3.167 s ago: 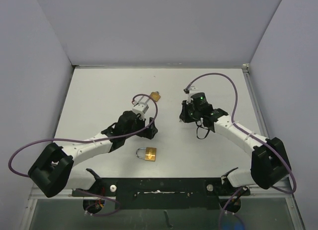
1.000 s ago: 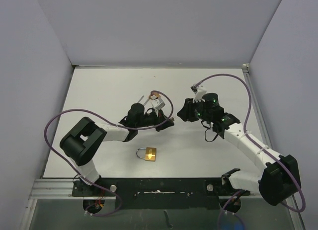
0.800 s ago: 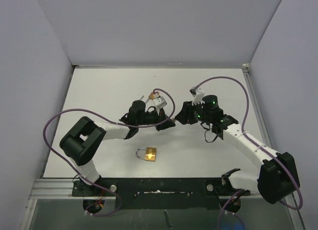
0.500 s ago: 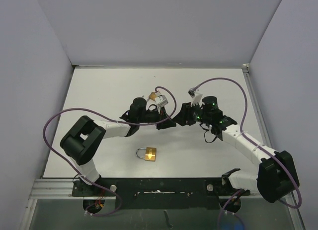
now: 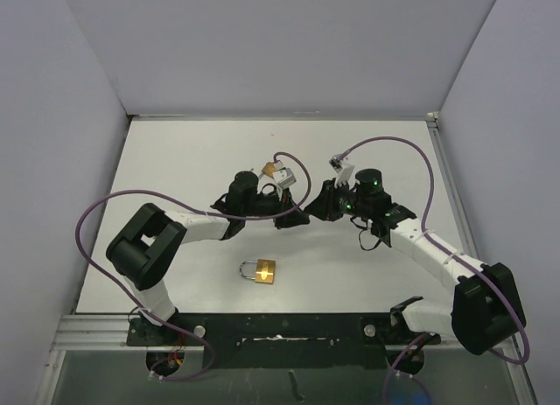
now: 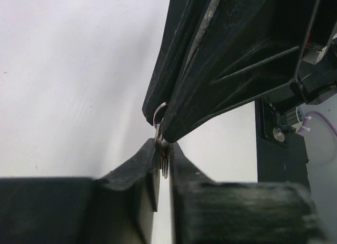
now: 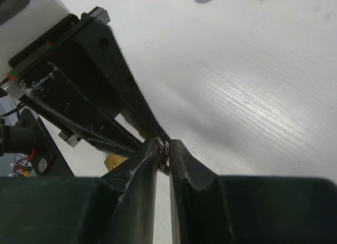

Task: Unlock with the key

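My left gripper has come across to meet my right gripper, whose jaws have just narrowed onto the key [image 6: 164, 164] — a handover, I judge. Both pinch it tip to tip, nearly closed — the padlock [image 5: 260, 270] lies well apart on the table [image 5: 175, 160], back toward my bases.

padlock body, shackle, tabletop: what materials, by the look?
Padlock body: brass-like, yellow with a metallic glint.
Shackle: steel-like, silvery and shiny.
Tabletop: probably white matte laminate or painted wood; faint grain lines show in the right wrist view.
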`<action>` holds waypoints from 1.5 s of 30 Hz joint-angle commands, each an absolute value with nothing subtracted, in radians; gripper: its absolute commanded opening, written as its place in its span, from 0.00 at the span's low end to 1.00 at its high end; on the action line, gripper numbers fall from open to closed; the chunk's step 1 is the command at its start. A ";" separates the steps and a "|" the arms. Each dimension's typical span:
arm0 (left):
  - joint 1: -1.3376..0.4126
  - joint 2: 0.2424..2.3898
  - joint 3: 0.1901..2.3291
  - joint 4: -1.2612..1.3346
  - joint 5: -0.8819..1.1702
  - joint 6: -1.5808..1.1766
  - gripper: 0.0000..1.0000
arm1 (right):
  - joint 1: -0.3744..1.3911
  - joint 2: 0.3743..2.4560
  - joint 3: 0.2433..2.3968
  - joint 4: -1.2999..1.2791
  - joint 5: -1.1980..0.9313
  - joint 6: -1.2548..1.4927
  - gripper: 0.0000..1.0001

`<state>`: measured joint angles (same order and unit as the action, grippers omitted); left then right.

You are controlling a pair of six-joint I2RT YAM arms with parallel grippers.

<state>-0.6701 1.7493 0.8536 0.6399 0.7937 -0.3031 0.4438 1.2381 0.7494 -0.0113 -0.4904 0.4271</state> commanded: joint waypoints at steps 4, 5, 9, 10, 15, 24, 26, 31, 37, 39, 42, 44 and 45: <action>-0.664 1.727 0.893 0.718 0.801 -0.313 0.52 | 0.437 1.229 0.740 0.035 -0.469 0.433 0.00; -0.660 1.723 0.881 0.727 0.789 -0.316 0.71 | 0.435 1.225 0.739 0.035 -0.464 0.435 0.00; -0.639 1.705 0.835 0.761 0.748 -0.341 0.98 | 0.409 1.205 0.727 0.041 -0.445 0.455 0.00; -0.632 1.698 0.819 0.775 0.735 -0.348 0.98 | 0.399 1.200 0.722 0.045 -0.445 0.462 0.00; -0.617 1.658 0.738 0.813 0.634 -0.365 0.98 | 0.362 1.192 0.701 0.077 -0.458 0.497 0.00; -0.645 1.661 0.693 0.863 0.528 -0.369 0.97 | 0.330 1.184 0.690 0.122 -0.490 0.548 0.00; -0.663 1.659 0.691 0.869 0.500 -0.351 0.96 | 0.330 1.183 0.694 0.128 -0.491 0.559 0.00; -0.730 1.664 0.700 0.870 0.422 -0.284 0.88 | 0.331 1.186 0.707 0.149 -0.499 0.594 0.00; -0.782 1.699 0.692 0.954 0.335 -0.243 0.63 | 0.330 1.188 0.715 0.172 -0.509 0.632 0.00; -0.787 1.714 0.682 1.002 0.315 -0.242 0.50 | 0.330 1.185 0.715 0.176 -0.509 0.640 0.00; -0.794 1.737 0.682 1.049 0.290 -0.238 0.43 | 0.331 1.178 0.715 0.176 -0.513 0.648 0.00; -0.799 1.752 0.686 1.068 0.277 -0.231 0.42 | 0.332 1.173 0.714 0.176 -0.515 0.650 0.00; -0.800 1.759 0.689 1.074 0.276 -0.229 0.42 | 0.331 1.170 0.713 0.176 -0.515 0.652 0.00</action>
